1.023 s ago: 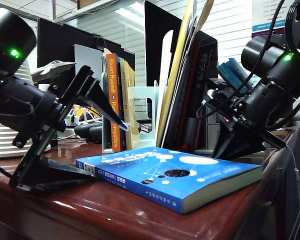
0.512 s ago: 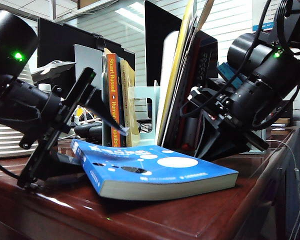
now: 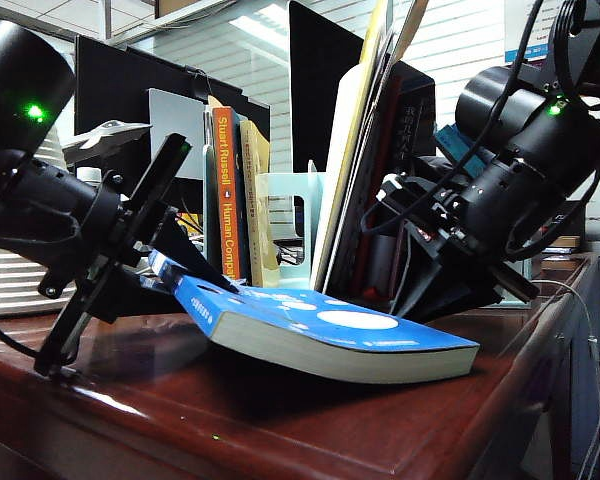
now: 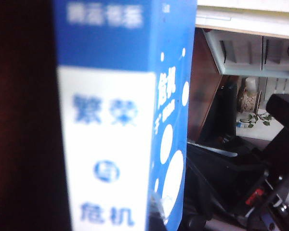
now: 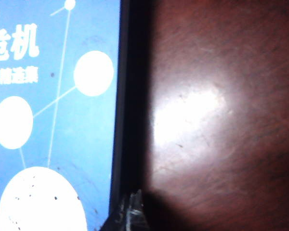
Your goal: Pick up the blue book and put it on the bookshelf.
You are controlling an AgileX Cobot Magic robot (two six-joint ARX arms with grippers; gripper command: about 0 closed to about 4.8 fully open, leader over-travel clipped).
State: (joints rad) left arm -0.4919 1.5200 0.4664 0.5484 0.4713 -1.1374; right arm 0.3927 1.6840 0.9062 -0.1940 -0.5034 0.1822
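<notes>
Bright blue and paper-covered, the paperback book (image 3: 320, 325) with white ovals joined by thin lines is found tilted on the dark reddish-brown wooden desk (image 3: 230, 430); its spine end is raised at the left of the exterior view, while its far corner rests on the desk at the right. The left gripper (image 3: 165, 270) is seen at that raised end, and its jaws appear closed on the blue book near the spine; in the left wrist view the white-labelled spine (image 4: 106, 144) fills the picture close up, which fits such a hold. The right gripper (image 3: 425, 290) is held low behind the book's other end, just in front of the rack; in the right wrist view only a dark fingertip (image 5: 131, 211) is seen at the book's edge, beside bare desk, and that gripper is closed, holding nothing.

The pale mint-green desktop bookshelf (image 3: 290, 225) with upright dividers stands behind the book, with an orange-spined volume (image 3: 226, 200) and other leaning books already in it. The task is judged to be at an early stage: the book is gripped and partly lifted; clearing the desk, turning it upright and slotting it between the dividers remain to be done.
</notes>
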